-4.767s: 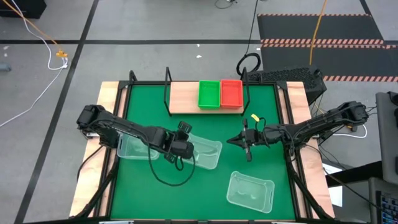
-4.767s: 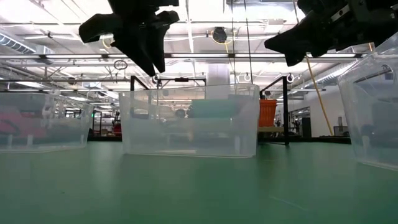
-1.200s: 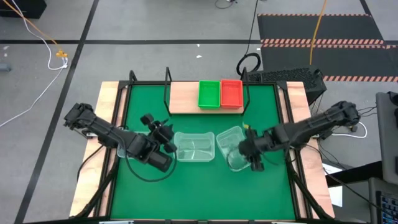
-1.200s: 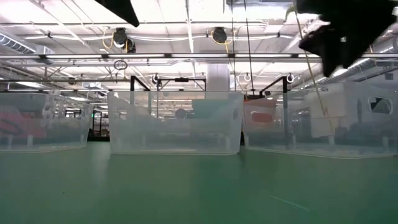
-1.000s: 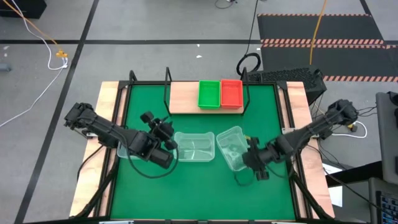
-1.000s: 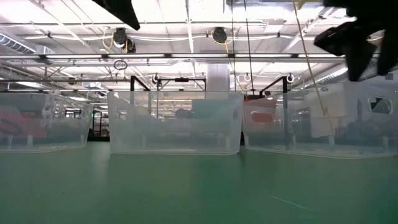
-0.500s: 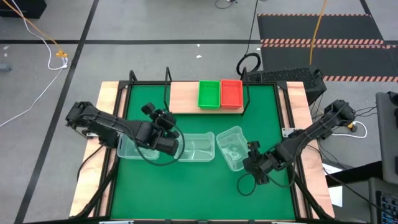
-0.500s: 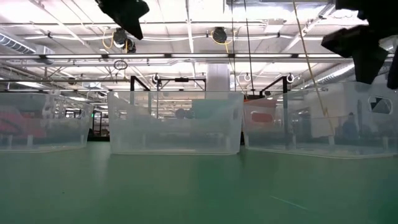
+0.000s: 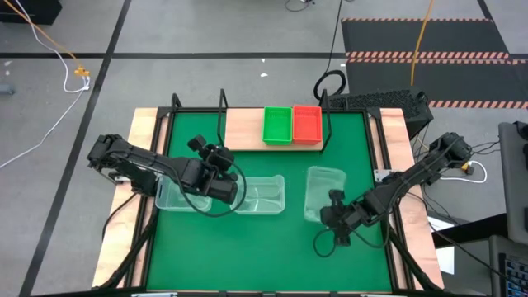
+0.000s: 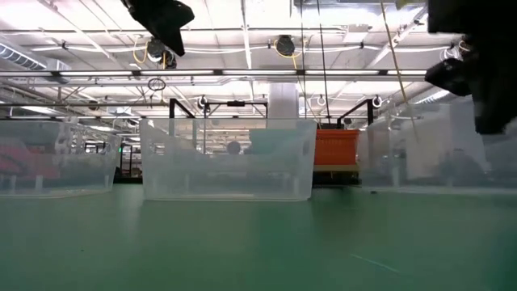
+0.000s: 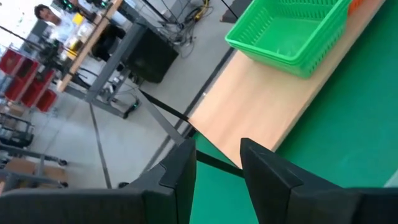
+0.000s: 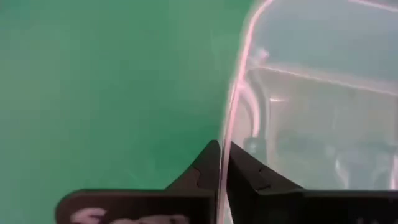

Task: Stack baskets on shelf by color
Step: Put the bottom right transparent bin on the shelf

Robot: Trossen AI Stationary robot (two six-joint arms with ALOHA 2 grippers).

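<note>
Baskets are what we are sorting: a green basket (image 9: 277, 124) and a red basket (image 9: 307, 123) sit side by side, touching, on the right part of the shelf (image 9: 244, 129) at the far edge of the worktop (image 9: 264, 247). Three clear ones remain on the green mat. Our right hand (image 9: 331, 211) is pinched shut on the near rim of the right clear basket (image 9: 323, 188); the right wrist view shows both fingers (image 12: 208, 168) clamped on that thin wall. Our left hand (image 9: 221, 162) hovers above the gap between the left clear basket (image 9: 172, 196) and the middle clear basket (image 9: 262, 194), its fingers (image 11: 270, 171) parted and holding nothing.
</note>
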